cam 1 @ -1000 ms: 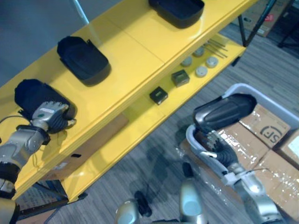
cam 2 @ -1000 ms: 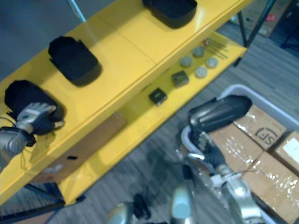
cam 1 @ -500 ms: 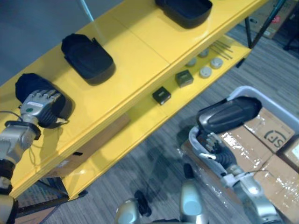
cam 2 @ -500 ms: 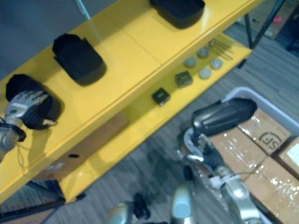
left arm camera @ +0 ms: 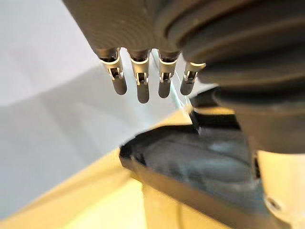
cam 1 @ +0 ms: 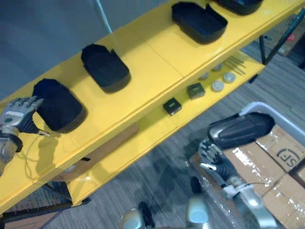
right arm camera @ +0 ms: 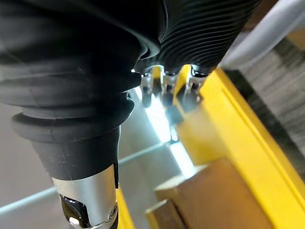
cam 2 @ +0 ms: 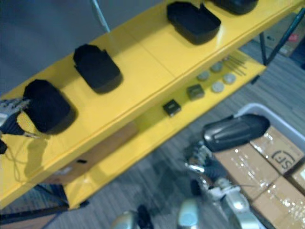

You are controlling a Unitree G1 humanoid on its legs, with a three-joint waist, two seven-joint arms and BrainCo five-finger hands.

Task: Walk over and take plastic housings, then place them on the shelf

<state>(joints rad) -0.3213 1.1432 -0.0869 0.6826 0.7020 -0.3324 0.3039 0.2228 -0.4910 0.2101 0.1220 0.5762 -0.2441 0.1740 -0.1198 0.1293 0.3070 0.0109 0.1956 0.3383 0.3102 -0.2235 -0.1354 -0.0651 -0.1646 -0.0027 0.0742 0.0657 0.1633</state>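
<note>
The left robot hand (cam 1: 16, 118) is open, its fingers straight, right beside a black plastic housing (cam 1: 59, 105) that lies on top of the yellow shelf (cam 1: 157, 62). More housings (cam 1: 106, 68) lie along the same shelf top. The right robot hand (cam 1: 213, 156) is low down, just under another black housing (cam 1: 240, 130) by a white bin (cam 1: 259, 105), and I cannot tell if it is holding it.

I count four black plastic housings along the top board of the yellow shelf (cam 1: 157, 57): nearest housing (cam 1: 58, 105), second housing (cam 1: 106, 68), third housing (cam 1: 199, 21) hollow side up, fourth housing (cam 1: 238, 5) cut off at the view's edge. A fifth housing (cam 1: 240, 130), glossy dark grey, sits off the shelf at my right hand (cam 1: 212, 155).
</note>
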